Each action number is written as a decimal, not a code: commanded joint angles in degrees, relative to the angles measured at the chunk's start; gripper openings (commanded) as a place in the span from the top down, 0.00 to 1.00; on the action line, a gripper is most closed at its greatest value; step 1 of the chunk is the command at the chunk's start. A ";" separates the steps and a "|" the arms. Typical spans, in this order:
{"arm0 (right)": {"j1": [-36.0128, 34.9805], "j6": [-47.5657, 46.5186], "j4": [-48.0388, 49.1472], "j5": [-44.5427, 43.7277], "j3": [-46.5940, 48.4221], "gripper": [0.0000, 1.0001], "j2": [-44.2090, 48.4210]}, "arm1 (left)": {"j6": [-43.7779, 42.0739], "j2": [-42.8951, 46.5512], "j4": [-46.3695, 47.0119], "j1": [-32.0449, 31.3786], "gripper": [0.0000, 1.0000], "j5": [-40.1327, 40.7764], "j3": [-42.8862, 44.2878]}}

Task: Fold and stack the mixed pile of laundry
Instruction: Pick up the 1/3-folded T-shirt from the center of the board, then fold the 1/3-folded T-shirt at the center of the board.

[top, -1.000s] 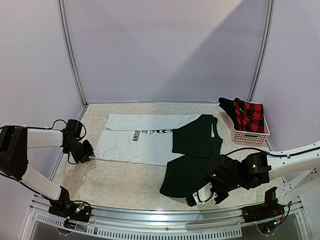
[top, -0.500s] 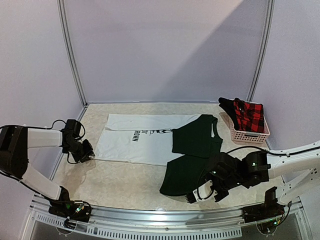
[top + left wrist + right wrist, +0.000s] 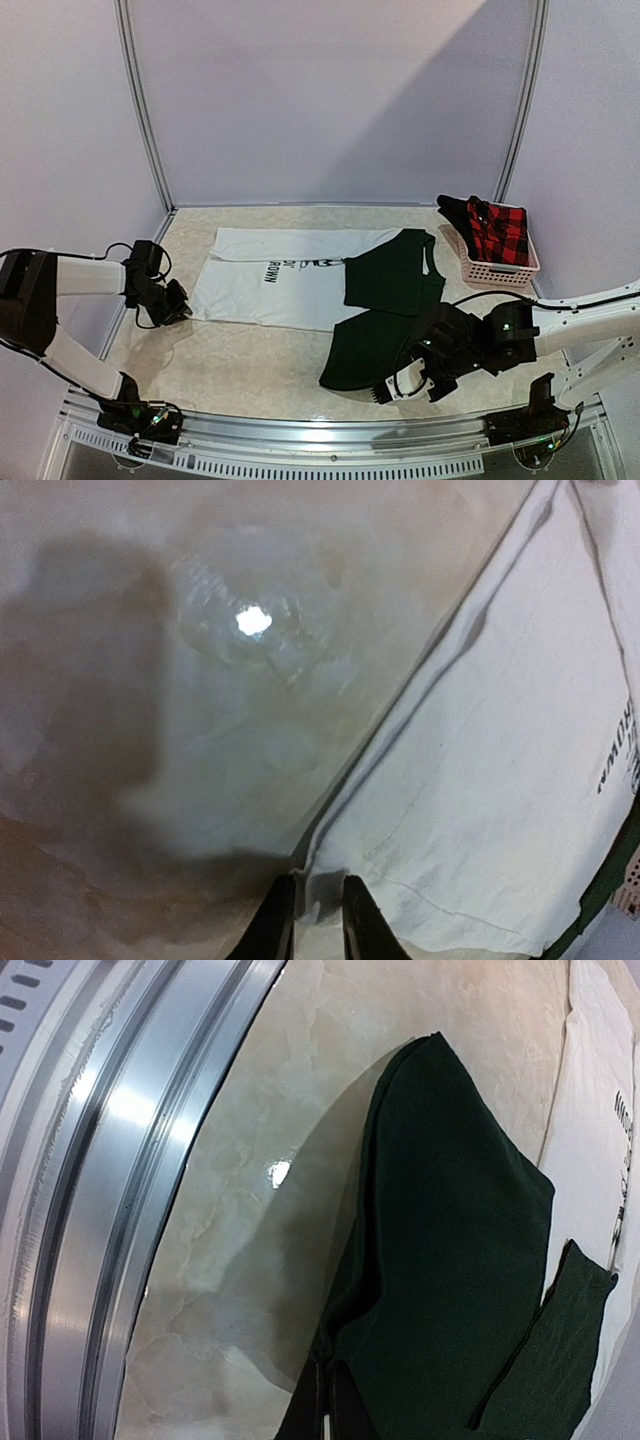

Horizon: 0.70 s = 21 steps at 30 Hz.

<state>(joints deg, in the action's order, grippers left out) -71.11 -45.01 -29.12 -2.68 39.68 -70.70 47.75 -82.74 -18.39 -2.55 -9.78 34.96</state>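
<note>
Our left arm point(image 3: 90, 272) reaches out low on the left side, bent at the elbow, wrist turned inward. The left gripper point(image 3: 312, 910) points down at the table. Its two fingers sit close together, with a corner of the white shirt point(image 3: 480, 780) between them. Our right arm point(image 3: 590, 322) lies low across the front, reaching inward. The right gripper point(image 3: 325, 1395) is squeezed tight, nipping the edge of the dark green garment point(image 3: 450, 1240).
</note>
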 commanded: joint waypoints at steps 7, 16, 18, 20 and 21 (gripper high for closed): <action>5.79 1.24 -1.71 -0.29 1.66 1.00 1.82 | -1.86 -0.13 -0.68 0.57 1.00 -1.21 3.02; 15.01 -1.19 -7.64 -5.04 9.26 1.00 5.38 | -4.86 4.73 -5.55 0.54 1.00 -0.76 9.71; 16.70 -1.51 -8.46 -5.73 10.64 1.00 5.39 | -5.29 5.31 -6.10 0.53 1.00 -0.96 11.20; 18.30 -1.77 -9.25 -6.14 11.81 1.00 5.39 | -5.91 5.74 -6.44 0.52 1.00 -1.10 12.30; 19.10 -1.89 -9.61 -6.21 12.39 1.00 5.44 | -6.17 5.89 -6.61 0.52 1.00 -1.27 12.66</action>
<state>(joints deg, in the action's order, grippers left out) -54.83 -45.93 -35.20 -6.83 49.58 -65.87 43.68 -78.17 -22.70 -2.55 -10.57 45.39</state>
